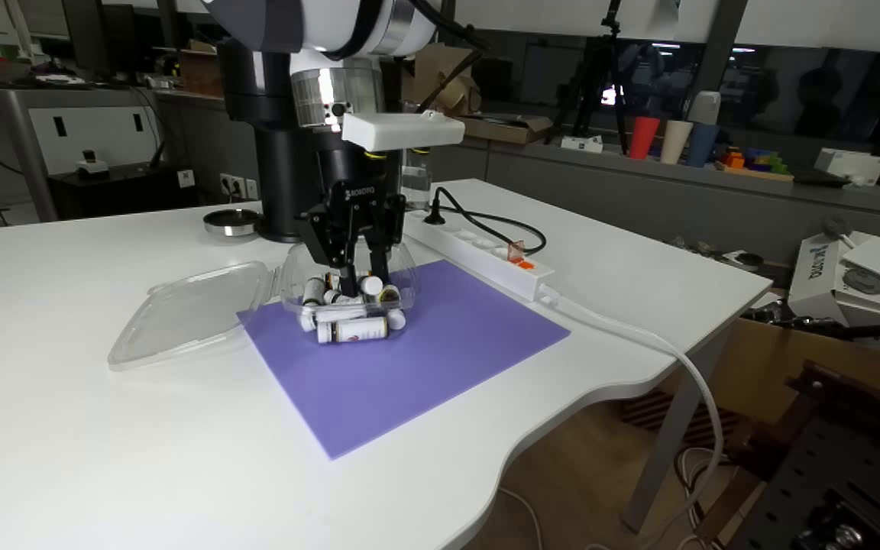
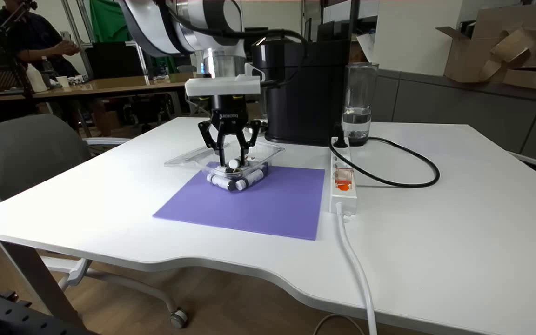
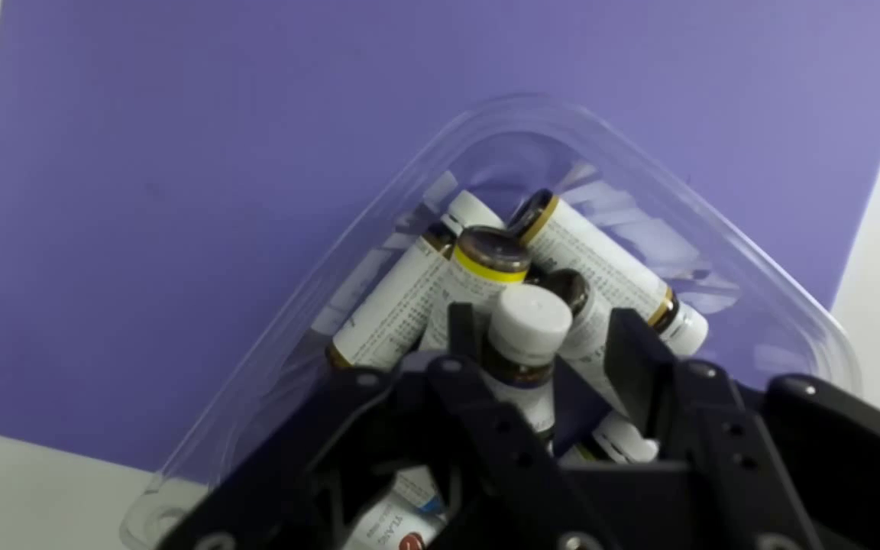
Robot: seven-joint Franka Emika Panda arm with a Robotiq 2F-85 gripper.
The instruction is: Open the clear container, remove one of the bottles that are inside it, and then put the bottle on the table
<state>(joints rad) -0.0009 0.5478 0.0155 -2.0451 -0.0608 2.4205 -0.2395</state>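
The clear container stands on the purple mat with its lid folded open, lying beside it; the tub also shows in the wrist view. Several small white-labelled bottles lie jumbled inside. My gripper points down into the tub, also in an exterior view. In the wrist view my gripper is open. A white-capped bottle stands tilted up between the fingers, close to the left finger and with a gap to the right one. The fingers partly hide the bottles below. The white table lies around the mat.
The purple mat lies under the tub. A white power strip with a black cable runs beside the mat. The black machine and a glass vessel with water stand behind. A round metal dish lies at the back.
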